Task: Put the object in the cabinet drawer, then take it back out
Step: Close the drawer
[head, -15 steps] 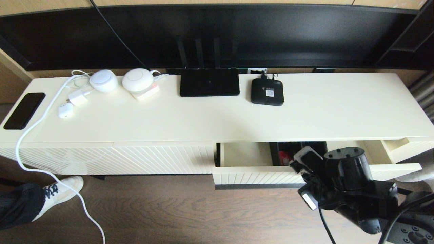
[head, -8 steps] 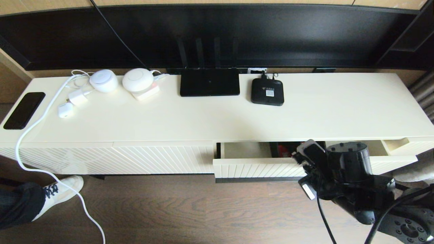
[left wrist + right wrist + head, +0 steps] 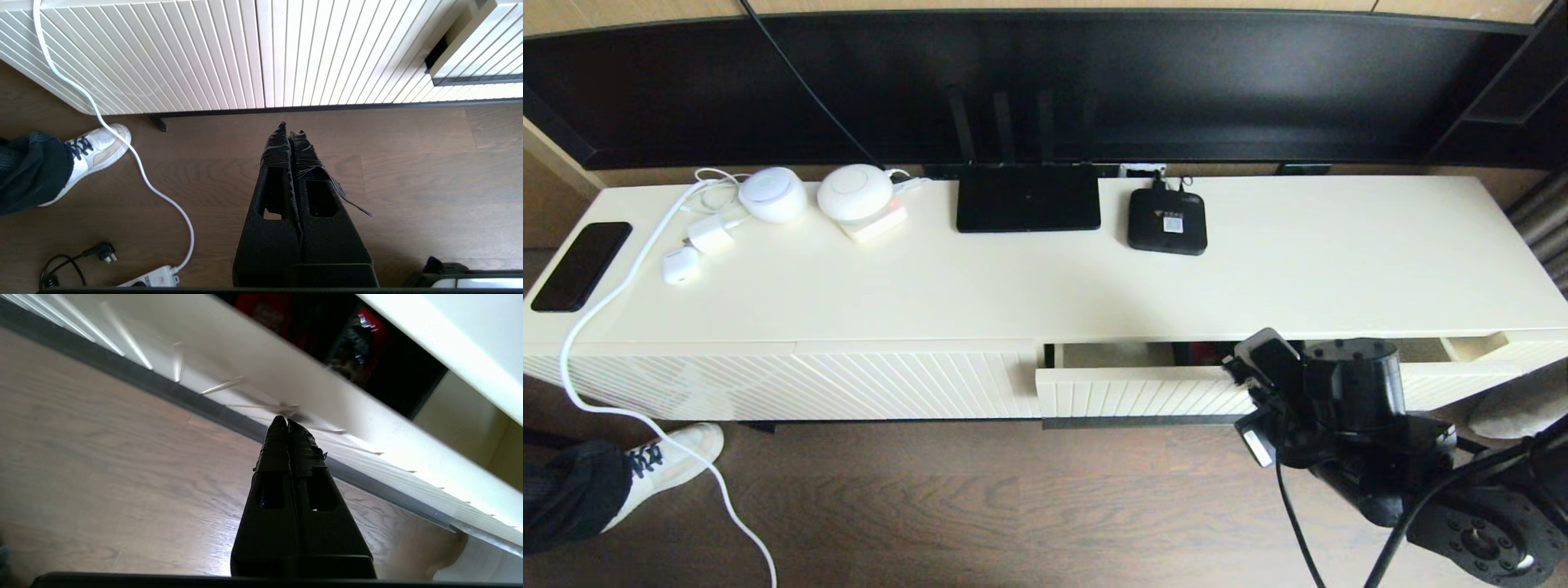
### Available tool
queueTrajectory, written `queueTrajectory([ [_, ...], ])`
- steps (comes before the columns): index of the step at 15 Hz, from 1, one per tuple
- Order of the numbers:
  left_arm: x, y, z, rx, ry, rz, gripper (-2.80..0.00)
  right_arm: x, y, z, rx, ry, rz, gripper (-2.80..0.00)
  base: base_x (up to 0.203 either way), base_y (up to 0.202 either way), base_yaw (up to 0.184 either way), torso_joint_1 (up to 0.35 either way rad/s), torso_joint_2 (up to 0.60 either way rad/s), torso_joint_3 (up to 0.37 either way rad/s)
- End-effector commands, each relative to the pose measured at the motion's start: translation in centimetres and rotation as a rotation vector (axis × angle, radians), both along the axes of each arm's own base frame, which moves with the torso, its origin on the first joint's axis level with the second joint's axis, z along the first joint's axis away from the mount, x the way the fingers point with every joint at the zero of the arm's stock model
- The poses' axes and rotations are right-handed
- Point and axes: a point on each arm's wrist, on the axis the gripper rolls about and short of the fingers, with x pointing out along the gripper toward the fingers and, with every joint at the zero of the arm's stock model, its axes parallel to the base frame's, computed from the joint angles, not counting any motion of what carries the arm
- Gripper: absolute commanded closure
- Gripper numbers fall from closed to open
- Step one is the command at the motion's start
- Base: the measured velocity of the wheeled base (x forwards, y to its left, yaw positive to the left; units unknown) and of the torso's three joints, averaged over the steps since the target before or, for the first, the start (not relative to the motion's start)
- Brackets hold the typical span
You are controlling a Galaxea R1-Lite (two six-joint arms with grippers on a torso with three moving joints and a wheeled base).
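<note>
The cream cabinet drawer [image 3: 1135,389] with its ribbed front and dark handle strip stands only a narrow gap open. Inside it lies the black organizer box [image 3: 359,343], red items showing in the right wrist view; in the head view just a sliver of the box [image 3: 1201,352] shows. My right gripper [image 3: 286,421] is shut and empty, its tips touching the drawer front [image 3: 310,400] above the dark strip. From the head view the right arm [image 3: 1339,400] covers the drawer's right half. My left gripper [image 3: 290,127] hangs shut over the wooden floor, away from the cabinet.
On the cabinet top [image 3: 1298,261] stand a flat black router [image 3: 1027,198], a small black set-top box [image 3: 1166,221], white chargers and devices [image 3: 772,196] and a phone [image 3: 580,265]. A white cable [image 3: 596,327] drops to the floor near a person's shoe [image 3: 662,461]. A smaller drawer [image 3: 1478,347] is ajar at right.
The drawer has slid inward from well open to nearly closed, with my shut right gripper moving forward against its front. The organizer box has mostly vanished under the cabinet top.
</note>
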Motion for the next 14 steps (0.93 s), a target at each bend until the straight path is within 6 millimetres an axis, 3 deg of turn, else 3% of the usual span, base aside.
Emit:
queueTrajectory([
  [1, 0.0, 0.0, 0.0, 0.0, 0.001, 0.0, 0.0, 0.2, 0.1, -0.3, -0.007, 0.007, 0.0, 0.0, 0.0, 0.0, 0.0, 0.0, 0.0, 0.0],
  [14, 0.0, 0.0, 0.0, 0.0, 0.002, 0.0, 0.0, 2.1, 0.7, -1.0, -0.017, -0.086, 0.014, 0.0, 0.0, 0.0, 0.0, 0.0, 0.0, 0.0],
])
